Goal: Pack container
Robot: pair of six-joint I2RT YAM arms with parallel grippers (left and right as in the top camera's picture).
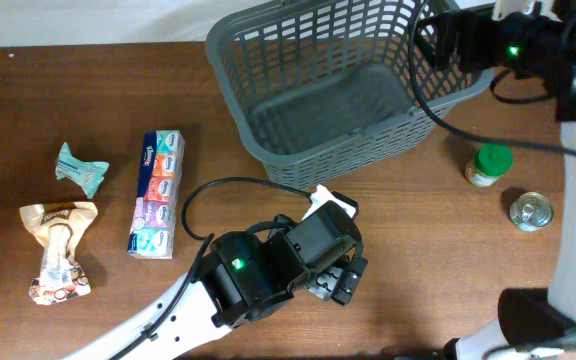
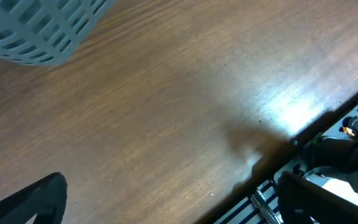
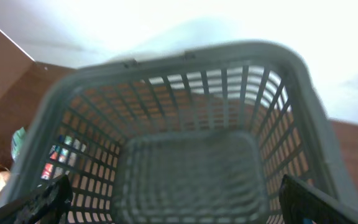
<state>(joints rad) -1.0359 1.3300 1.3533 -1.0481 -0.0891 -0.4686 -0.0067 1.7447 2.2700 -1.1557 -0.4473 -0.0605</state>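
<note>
Hovering above the container (image 3: 185, 56), the right pincer (image 3: 173, 185), spread wide and empty.

left gripper (image 1: 340, 278) low, tilted down, fingers spread, nothing held, arm trailing behind it. right gripper (image 3: 173, 208) raised, fingers (image 3: 42, 199) wide apart, empty

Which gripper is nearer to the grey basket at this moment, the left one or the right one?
Right. The right gripper hangs above the container at its right rim. The left gripper is apart from it, over the table before its near wall.
</note>
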